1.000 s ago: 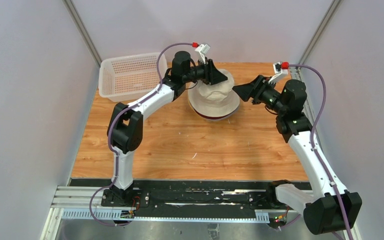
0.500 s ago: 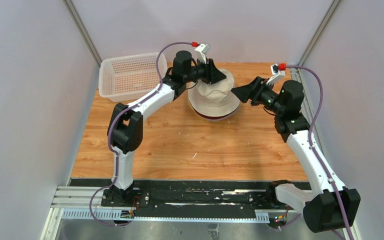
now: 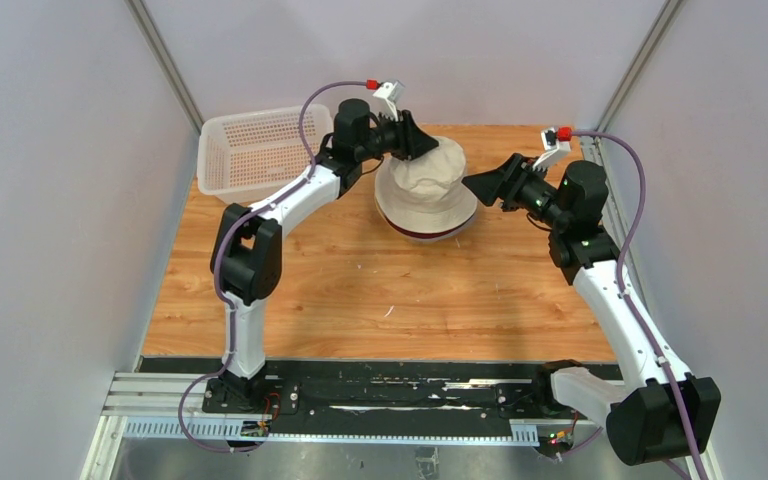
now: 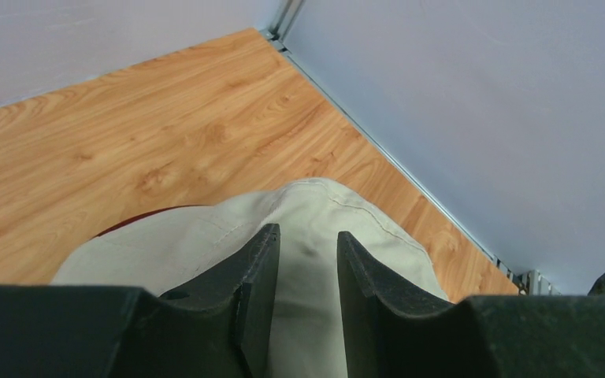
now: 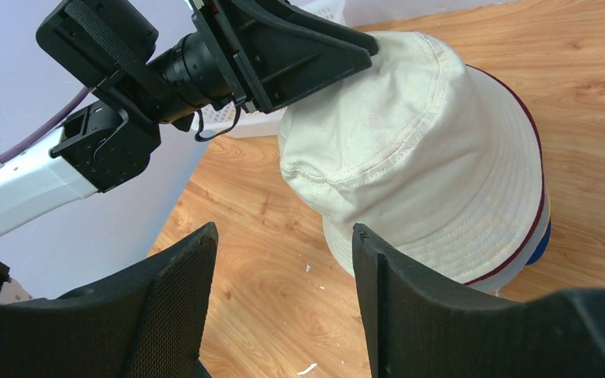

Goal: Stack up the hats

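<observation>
The beige hat (image 3: 427, 188) tops a stack at the table's back middle. Under its brim show a dark red edge (image 5: 537, 201) and a bit of navy blue (image 5: 540, 249); the yellow and grey hats are hidden. My left gripper (image 3: 420, 143) hovers at the crown's back-left top, jaws slightly apart with nothing between them. In the left wrist view it (image 4: 307, 235) looks down on the beige crown (image 4: 205, 240). My right gripper (image 3: 471, 182) is open and empty just right of the stack. In the right wrist view it (image 5: 283, 232) faces the beige hat (image 5: 425, 157).
A white perforated basket (image 3: 260, 150) stands at the back left, close behind my left arm. Grey walls enclose the table on three sides. Small white specks (image 5: 307, 368) lie on the wood (image 3: 380, 290) in front of the stack.
My left gripper has drawn back to the left across the beige crown, and the dented crown now looks rounder. My right gripper is holding still beside the stack.
</observation>
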Robot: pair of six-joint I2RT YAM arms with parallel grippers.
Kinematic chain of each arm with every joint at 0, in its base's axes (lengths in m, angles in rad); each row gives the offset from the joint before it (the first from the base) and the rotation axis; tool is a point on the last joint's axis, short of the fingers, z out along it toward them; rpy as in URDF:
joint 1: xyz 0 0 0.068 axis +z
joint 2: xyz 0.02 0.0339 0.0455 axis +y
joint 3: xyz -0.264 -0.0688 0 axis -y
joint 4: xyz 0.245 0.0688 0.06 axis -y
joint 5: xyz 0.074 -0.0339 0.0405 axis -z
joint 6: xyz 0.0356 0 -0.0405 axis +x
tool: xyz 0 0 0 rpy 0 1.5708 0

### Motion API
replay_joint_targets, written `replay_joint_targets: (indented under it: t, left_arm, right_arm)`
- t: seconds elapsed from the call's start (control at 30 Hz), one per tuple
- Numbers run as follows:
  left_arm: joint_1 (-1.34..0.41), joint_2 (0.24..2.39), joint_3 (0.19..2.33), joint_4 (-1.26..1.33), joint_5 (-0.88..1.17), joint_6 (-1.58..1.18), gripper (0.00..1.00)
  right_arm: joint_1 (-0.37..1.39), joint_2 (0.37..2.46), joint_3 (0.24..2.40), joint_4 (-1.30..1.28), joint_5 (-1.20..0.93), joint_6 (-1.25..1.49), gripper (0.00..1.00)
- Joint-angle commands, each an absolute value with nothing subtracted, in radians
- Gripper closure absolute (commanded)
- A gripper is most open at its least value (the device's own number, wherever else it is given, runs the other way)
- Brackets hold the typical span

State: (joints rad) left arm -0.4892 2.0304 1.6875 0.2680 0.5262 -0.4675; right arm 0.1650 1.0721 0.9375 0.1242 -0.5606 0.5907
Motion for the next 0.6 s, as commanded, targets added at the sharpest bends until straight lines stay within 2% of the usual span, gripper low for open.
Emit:
replay_joint_targets:
  t: [0.0,0.27,0.57]
  left_arm:
    - [-0.454,2.011,1.655,0.310,0.464,-0.460,0.62]
    - [-0.396,1.964,1.608,0.334,0.437,-0.458,0.62]
    - [-0.311,1.681,1.372,0.407,0.258,-0.419,0.62]
  right_arm:
    - [0.144,1.074,0.928,0.153,-0.580,0.591,0.37]
    - [0.140,1.084,0.928,0.153,-0.580,0.589,0.37]
    - [0.140,1.093,0.922,0.166,-0.587,0.593,0.38]
